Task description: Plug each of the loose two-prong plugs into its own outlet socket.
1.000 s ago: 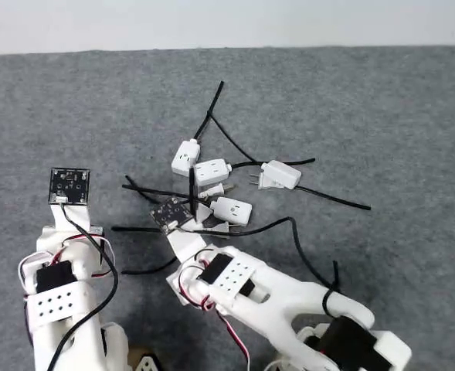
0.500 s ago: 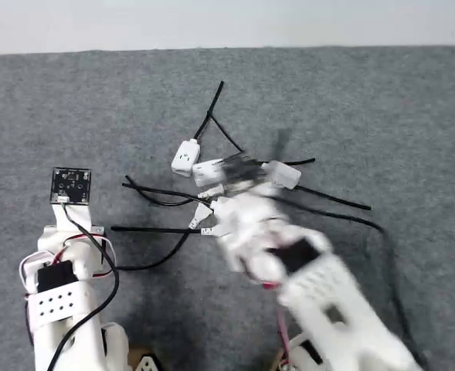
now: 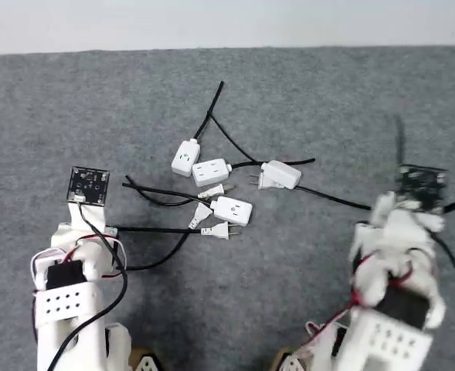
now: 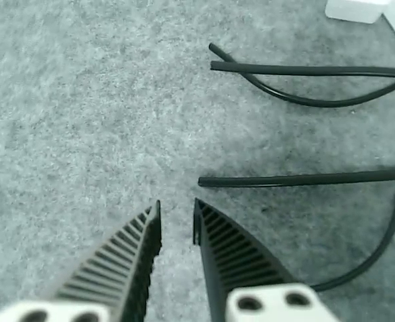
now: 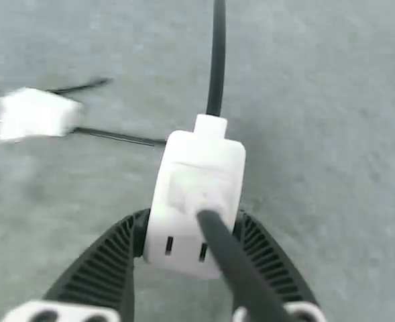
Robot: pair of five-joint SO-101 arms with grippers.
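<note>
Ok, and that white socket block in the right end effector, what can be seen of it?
The socket block is a white, smooth, plastic-looking rectangular body with rounded corners and two narrow slots in its near end. A black cord leaves a small collar at its far end. The right end effector clamps it by its sides between dark ribbed fingers. A second black cable crosses its near face. The grey mat lies behind it.

The left arm (image 3: pixel 69 294) stands at the lower left of the high view, wrist pointing up the frame. The left gripper (image 4: pixel 177 213) has its jaws a narrow gap apart. The right arm (image 3: pixel 393 270) rises at the lower right. The right gripper (image 5: pixel 194 221) is clamped on a white outlet socket (image 5: pixel 197 181).
</note>
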